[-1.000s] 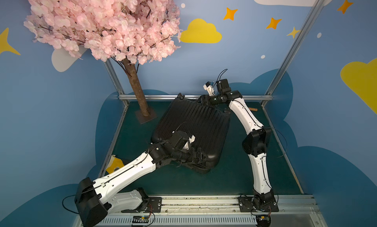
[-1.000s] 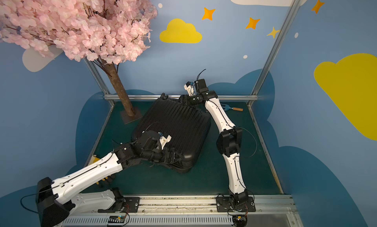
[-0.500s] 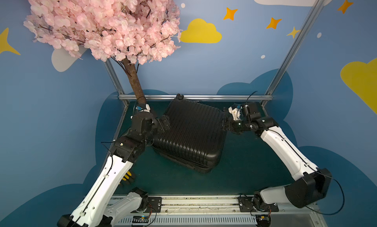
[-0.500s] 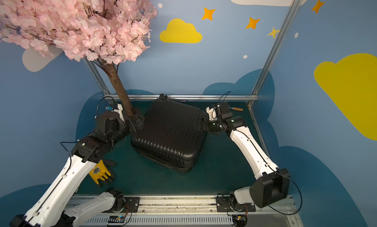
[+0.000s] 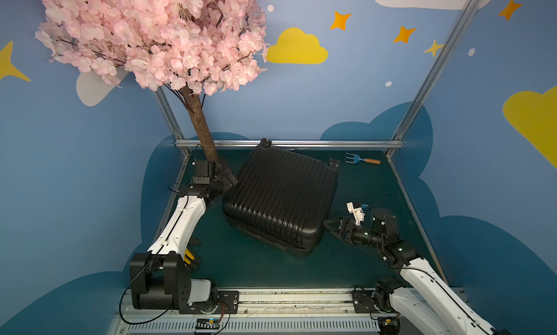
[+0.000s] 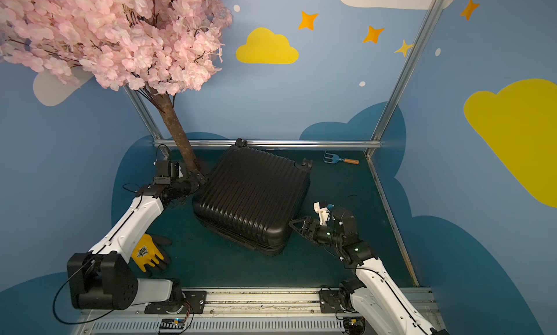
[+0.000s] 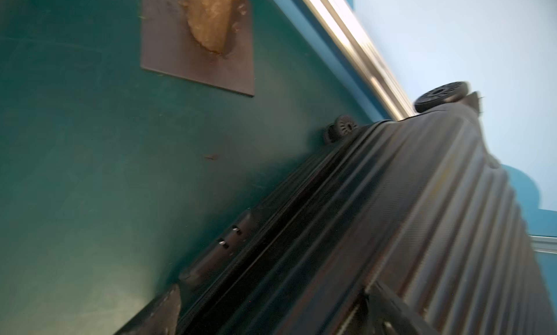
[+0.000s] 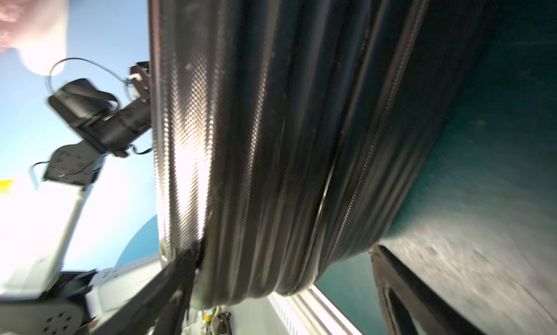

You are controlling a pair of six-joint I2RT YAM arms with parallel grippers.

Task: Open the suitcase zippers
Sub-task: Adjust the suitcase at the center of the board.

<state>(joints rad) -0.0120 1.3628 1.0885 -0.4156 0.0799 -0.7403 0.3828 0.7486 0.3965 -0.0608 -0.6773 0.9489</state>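
1. Since half a second earlier, the right gripper (image 5: 333, 228) had pulled back along the suitcase's right edge to just off its near right corner. The left gripper (image 5: 224, 182) had stayed at the left edge, beside the tree trunk (image 5: 202, 128).
2. We saw the suitcase (image 5: 280, 198) lying flat, ribbed shell up, skewed on the green mat (image 5: 361, 258). Its far corner wheel (image 5: 265, 142) sat up against the rear rail (image 5: 301, 143).
3. Left jaws stood wide apart. In the left wrist view one finger (image 7: 162, 312) sat on the mat side and the other over the ribbed shell, straddling the edge. We couldn't tell whether they touched it, because of the blur.
4. Right jaws were apart too. In the right wrist view the fingers (image 8: 404, 288) flanked the suitcase's corner with nothing clamped.
5. The zippers (image 8: 382, 119) ran along the side wall between the shells and probably were still closed. Motion blur hid the pulls from us.
6. A yellow glove (image 6: 147, 252) lay by the left arm. A blue hand fork (image 5: 360, 159) lay at the mat's far right, well apart from the suitcase.
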